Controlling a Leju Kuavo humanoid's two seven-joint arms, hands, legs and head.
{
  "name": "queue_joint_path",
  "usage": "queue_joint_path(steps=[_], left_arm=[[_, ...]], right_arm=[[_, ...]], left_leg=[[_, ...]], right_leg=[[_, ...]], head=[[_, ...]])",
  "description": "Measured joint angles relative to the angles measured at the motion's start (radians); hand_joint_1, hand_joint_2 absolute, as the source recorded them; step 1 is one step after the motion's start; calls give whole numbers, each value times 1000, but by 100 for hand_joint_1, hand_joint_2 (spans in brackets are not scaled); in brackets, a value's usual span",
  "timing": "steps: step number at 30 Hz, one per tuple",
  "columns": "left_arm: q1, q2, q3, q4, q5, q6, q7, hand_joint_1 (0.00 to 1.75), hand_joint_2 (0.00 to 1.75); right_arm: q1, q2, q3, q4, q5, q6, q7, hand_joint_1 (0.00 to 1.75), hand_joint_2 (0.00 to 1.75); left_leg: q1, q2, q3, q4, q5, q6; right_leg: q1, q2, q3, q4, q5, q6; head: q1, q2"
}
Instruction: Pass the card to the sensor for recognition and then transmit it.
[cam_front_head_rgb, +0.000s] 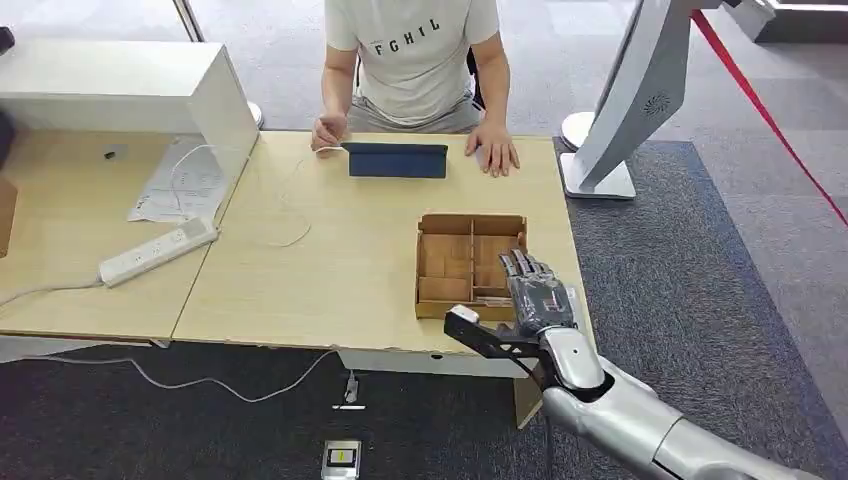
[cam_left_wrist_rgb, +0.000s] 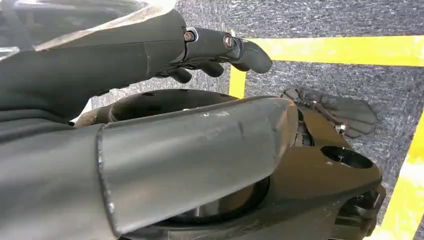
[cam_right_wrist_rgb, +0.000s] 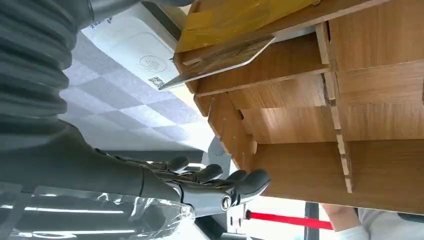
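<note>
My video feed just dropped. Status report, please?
Right hand open, over the wooden box, holding nothing. Left hand hanging by the floor, fingers open, empty. Card leaning in the box's near compartment. Person's hands resting by the blue pad; path clear.

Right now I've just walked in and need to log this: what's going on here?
The robot's right hand is reaching over the near right corner of a wooden divided box on the table, where a card leans in a compartment. The hand holds nothing yet. The left hand hangs by the floor. A person sits opposite, hands on the table beside a dark tablet.
</note>
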Motion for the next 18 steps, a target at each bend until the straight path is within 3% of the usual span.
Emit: queue_joint_path(steps=[5, 6, 7, 8, 18], left_arm=[[0, 0, 1, 0, 0, 0, -2, 0, 0], [0, 0, 2, 0, 0, 1, -2, 0, 0], [0, 0, 2, 0, 0, 2, -2, 0, 0], [0, 0, 2, 0, 0, 2, -2, 0, 0], [0, 0, 2, 0, 0, 2, -2, 0, 0]], right_arm=[[2, -5, 0, -12, 8, 13, 9, 0, 175], [3, -6, 0, -14, 8, 15, 10, 0, 0], [4, -7, 0, -15, 8, 15, 10, 0, 0], [5, -7, 0, -17, 7, 15, 10, 0, 175], [9, -8, 0, -32, 2, 31, -19, 0, 175]], left_leg=[[0, 0, 0, 0, 0, 0], [0, 0, 0, 0, 0, 0], [0, 0, 0, 0, 0, 0], [0, 0, 0, 0, 0, 0], [0, 0, 0, 0, 0, 0]], right_leg=[[0, 0, 0, 0, 0, 0], [0, 0, 0, 0, 0, 0], [0, 0, 0, 0, 0, 0], [0, 0, 0, 0, 0, 0], [0, 0, 0, 0, 0, 0]], head=[[0, 0], [0, 0], [0, 0], [0, 0], [0, 0]])
